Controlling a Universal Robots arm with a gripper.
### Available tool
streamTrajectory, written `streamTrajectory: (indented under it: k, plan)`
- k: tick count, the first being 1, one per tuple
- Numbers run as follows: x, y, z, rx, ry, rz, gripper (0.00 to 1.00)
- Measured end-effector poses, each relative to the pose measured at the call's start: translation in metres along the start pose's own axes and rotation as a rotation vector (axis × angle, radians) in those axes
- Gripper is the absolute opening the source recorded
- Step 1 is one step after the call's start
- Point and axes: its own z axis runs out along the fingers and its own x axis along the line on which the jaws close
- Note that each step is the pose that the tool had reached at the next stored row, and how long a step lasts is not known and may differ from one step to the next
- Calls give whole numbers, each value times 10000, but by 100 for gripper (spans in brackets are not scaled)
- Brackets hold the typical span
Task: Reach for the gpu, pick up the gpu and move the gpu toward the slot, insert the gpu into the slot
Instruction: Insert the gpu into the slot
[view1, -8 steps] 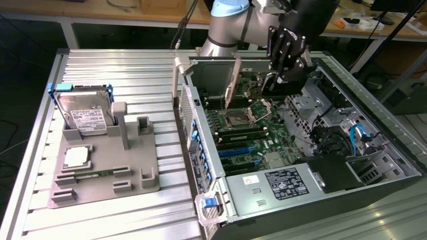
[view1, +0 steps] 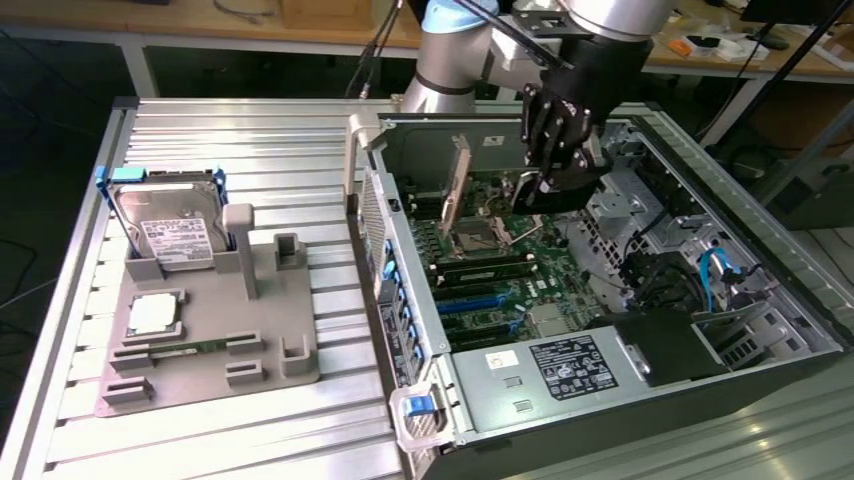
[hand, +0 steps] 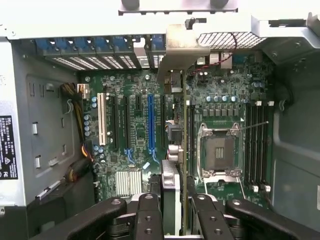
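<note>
The gpu (view1: 458, 185) hangs upright inside the open computer case, above the green motherboard (view1: 534, 250). My gripper (view1: 541, 190) reaches down into the case and is shut on the card's end away from the bracket. In the wrist view the gpu (hand: 185, 130) appears edge-on as a thin line running between my fingers (hand: 150, 215), in the grip of my gripper (hand: 175, 215). Its silvery bracket (hand: 182, 55) lies at the case's rear panel. The blue slot (hand: 151, 122) lies beside the card, on the side away from the processor socket (hand: 218, 150). In the exterior view the slot (view1: 474, 300) sits lower on the board, apart from the card.
A grey fixture (view1: 200, 340) at the exterior view's left holds a hard drive (view1: 167, 235) and a processor chip (view1: 154, 312). The power supply (view1: 561, 362) fills the case's near end. Black memory strips (hand: 255, 145) run beyond the socket. Case walls and cables surround the board.
</note>
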Motion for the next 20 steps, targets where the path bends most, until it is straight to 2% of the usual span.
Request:
streamTrajectory:
  k: [11, 20]
  plan:
    - [52, 40, 160, 0, 0, 0, 28]
    - [62, 81, 353, -3, 0, -8, 28]
